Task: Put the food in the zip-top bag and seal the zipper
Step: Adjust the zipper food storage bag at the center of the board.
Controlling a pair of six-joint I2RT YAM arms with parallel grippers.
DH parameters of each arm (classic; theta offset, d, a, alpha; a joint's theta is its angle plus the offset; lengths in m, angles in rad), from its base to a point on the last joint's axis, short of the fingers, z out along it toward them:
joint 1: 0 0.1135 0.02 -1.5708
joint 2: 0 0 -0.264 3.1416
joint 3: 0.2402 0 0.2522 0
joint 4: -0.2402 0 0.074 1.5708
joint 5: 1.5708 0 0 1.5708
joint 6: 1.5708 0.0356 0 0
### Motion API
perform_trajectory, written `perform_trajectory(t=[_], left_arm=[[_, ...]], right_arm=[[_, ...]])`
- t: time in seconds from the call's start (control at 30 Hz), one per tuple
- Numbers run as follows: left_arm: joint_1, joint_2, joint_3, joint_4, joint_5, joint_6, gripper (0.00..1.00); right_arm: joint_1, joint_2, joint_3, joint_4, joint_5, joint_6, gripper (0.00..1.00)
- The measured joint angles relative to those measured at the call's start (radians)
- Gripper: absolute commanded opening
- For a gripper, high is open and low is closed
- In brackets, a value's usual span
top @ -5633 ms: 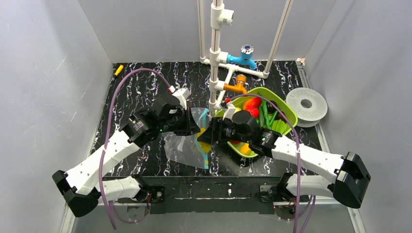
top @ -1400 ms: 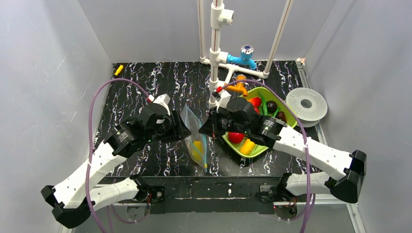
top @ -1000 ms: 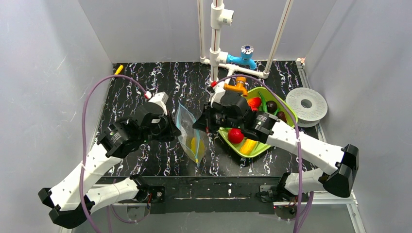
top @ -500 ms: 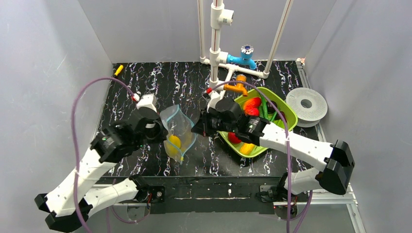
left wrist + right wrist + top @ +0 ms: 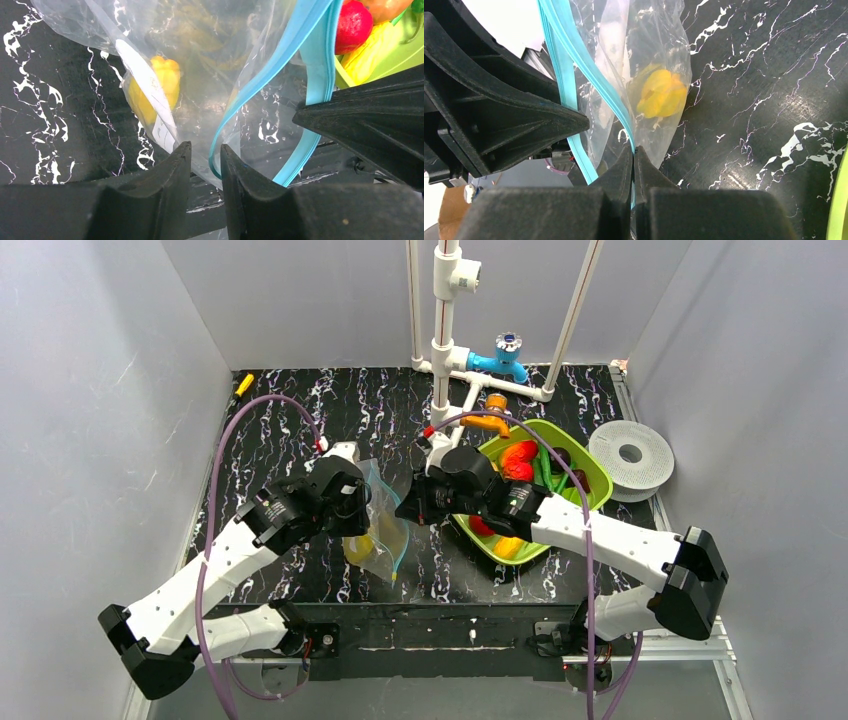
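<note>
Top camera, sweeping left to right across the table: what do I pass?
Small yellow object → zip-top bag → lime-green tray → white perforated disc. The grippers overlap the bag, so I have left them out.

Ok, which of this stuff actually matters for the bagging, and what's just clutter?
Job: zip-top bag, its zipper, yellow food inside, other food in the green tray.
Clutter: white disc, pipe rig with taps, yellow piece at far left.
</note>
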Motion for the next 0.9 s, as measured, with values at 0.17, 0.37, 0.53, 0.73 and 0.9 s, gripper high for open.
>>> perform_trajectory(t=[0.17, 0.37, 0.53, 0.73, 0.9], left_arm=[[0.000, -0.009, 0.000, 0.018, 0.001, 0.028, 0.30], [0.000, -0.008, 0.000, 0.031, -0.003, 0.043, 0.35], [0.000, 0.011, 0.000, 0.042, -0.011, 0.056, 0.33], [0.000, 0.050, 0.016, 0.050, -0.019, 0.077, 0.01], [0.000, 0.033, 0.050, 0.032, -0.027, 0.096, 0.00]], right_arm=[[0.000, -0.010, 0.000, 0.006, -0.005, 0.002, 0.01], [0.006, -0.011, 0.002, 0.005, -0.019, 0.003, 0.01], [0.013, -0.011, 0.011, 0.005, -0.023, 0.004, 0.01], [0.014, -0.012, 0.021, 0.000, -0.018, 0.003, 0.01], [0.014, -0.012, 0.023, -0.009, 0.046, 0.003, 0.01]])
